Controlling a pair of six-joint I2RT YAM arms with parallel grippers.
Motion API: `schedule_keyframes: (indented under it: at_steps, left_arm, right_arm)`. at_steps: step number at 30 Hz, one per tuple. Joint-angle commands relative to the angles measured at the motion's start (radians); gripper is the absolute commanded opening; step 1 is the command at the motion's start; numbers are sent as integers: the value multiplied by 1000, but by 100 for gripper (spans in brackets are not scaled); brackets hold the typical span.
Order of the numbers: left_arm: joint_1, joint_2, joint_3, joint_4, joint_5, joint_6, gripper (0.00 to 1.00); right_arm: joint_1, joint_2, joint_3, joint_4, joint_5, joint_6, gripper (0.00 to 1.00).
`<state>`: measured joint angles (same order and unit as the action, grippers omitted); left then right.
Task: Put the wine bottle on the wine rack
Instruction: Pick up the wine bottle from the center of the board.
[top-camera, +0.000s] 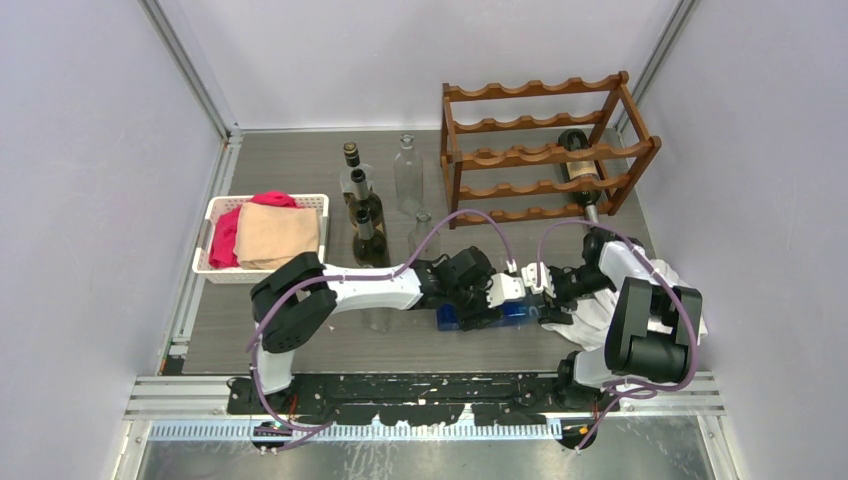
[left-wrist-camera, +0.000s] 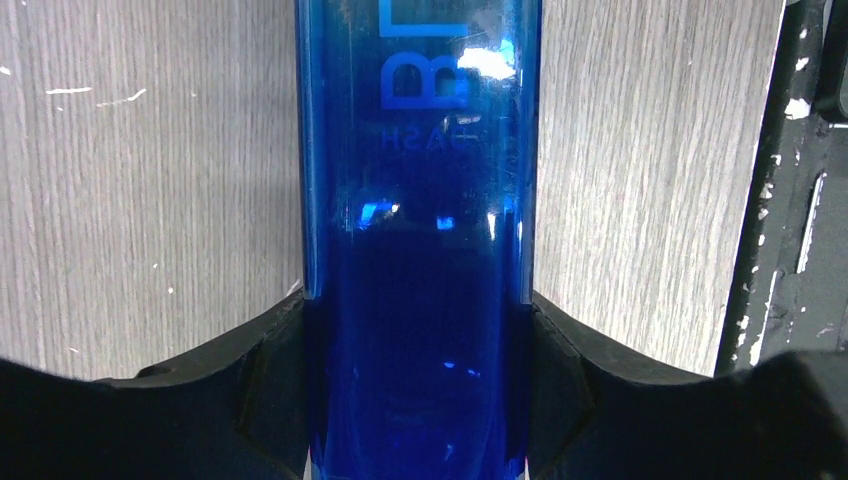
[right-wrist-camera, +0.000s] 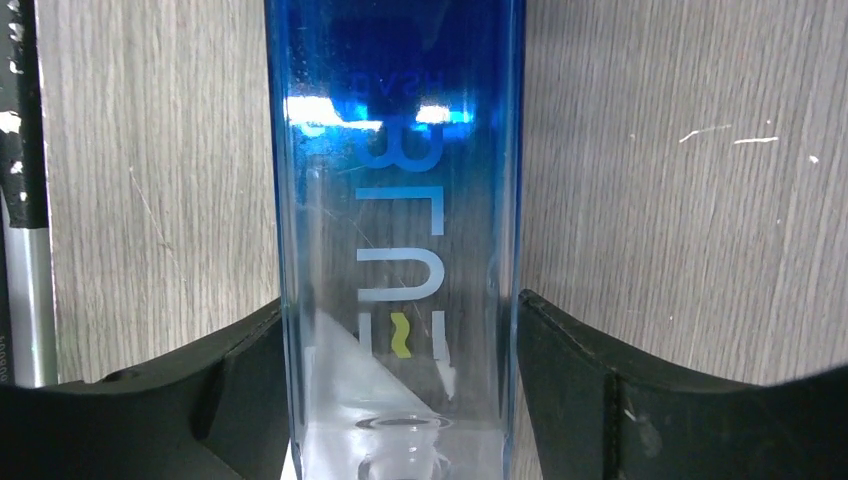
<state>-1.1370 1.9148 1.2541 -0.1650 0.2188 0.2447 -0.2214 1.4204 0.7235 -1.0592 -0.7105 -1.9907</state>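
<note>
Top external: we see the wine bottle (top-camera: 470, 318), blue glass, lying on the grey woodgrain table (top-camera: 290, 170) near the front edge. Its long axis runs left-right, and both arms meet over it. The wine rack (top-camera: 548, 155), reddish wood w/ wavy rails, stands back right, nearer the right arm.

Left wrist: the left gripper (left-wrist-camera: 415, 330) clamps the smooth deep-blue body.

Right wrist: the right gripper (right-wrist-camera: 400, 340) is closing on the paler, clearer end w/ lettering.

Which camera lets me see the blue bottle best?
The right wrist view: the blue bottle fills it, letters showing, blue fading to clear, the right claw closing on it. The left wrist view shows only its dark blue part in the left claw. The top view shows it lying on the table, mostly hidden by both claws.
</note>
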Motion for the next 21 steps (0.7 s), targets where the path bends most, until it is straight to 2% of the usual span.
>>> schedule_keyframes:
  at_steps: [1, 4, 8, 9, 14, 17, 21]
  left_arm:
    - [-10, -93, 27, 201, 23, 17, 0]
    - [-10, -94, 14, 231, 23, 14, 0]
    - [-10, -98, -21, 292, 24, 8, 0]
    - [-10, -100, -33, 321, 24, 6, 0]
    - [-12, -103, -101, 427, 24, 0, 0]
    - [-17, -106, -136, 480, 7, 3, 0]
    - [-19, -105, -146, 509, -1, 10, 0]
  right_arm:
    - [16, -5, 0, 59, 25, 35, 78]
    - [18, -22, -7, 73, 9, 43, 80]
    - [19, 6, 43, 20, -8, 63, 63]
    - [19, 17, 64, -6, -11, 71, 62]
    - [17, 46, 123, -96, -23, 62, 74]
    - [19, 32, 101, -71, -22, 46, 83]
    - [26, 24, 78, -20, -3, 66, 86]
